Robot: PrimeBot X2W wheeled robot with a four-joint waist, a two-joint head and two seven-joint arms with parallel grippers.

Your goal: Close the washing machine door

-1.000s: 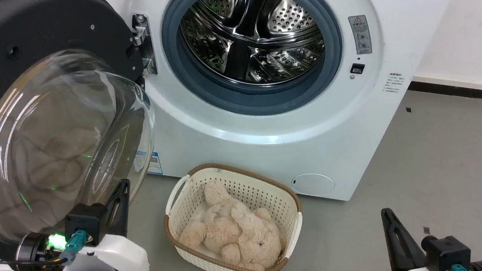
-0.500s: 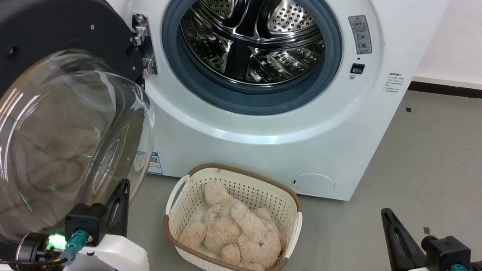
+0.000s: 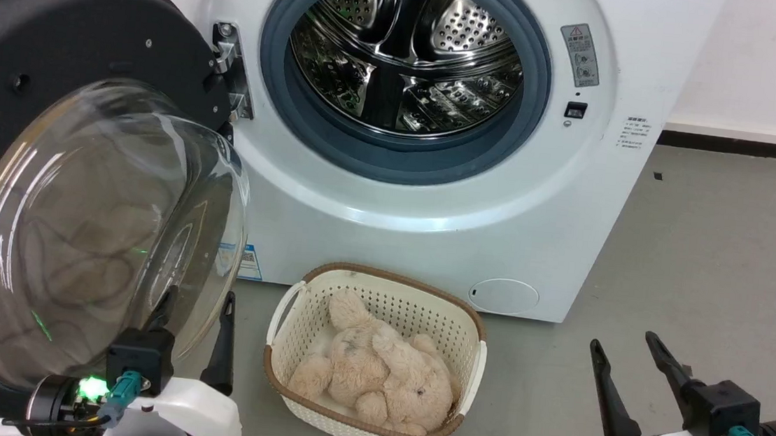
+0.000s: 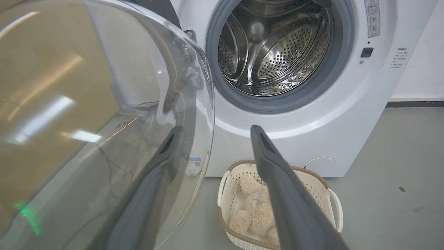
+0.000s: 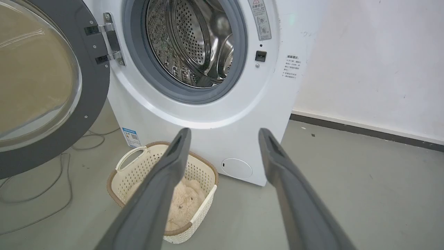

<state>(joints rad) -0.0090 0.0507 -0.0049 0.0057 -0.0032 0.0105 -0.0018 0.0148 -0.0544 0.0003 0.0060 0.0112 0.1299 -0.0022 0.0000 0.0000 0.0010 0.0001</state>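
Moved: the left gripper (image 3: pixel 201 294) and right gripper (image 3: pixel 622 340) have both spread their fingers since half a second ago, when each pair sat together. The washing machine door (image 3: pixel 83 170), washing machine (image 3: pixel 431 208) and basket (image 3: pixel 390 274) lie as they did.
Left gripper: wide apart, holding nothing, low at the left, fingers pointing up.
Right gripper: wide apart, holding nothing, low at the right over bare floor (image 3: pixel 707 260).
Door position: swung wide open on its hinge (image 3: pixel 229 67) at the machine's left side, its black rim and bulging glass bowl (image 3: pixel 98 235) turned toward the robot.
Door against left gripper: the bowl's lower right edge sits just in front of the gripper. One finger shows through the glass and the other stands clear of it on the basket's side. Whether anything touches cannot be told.
Door against right gripper: well apart, with the basket between them.
Machine: the steel drum (image 3: pixel 402 58) is uncovered inside its grey seal.
Basket: on the floor just before the machine, with a plush toy (image 3: pixel 381 379) lying in it.
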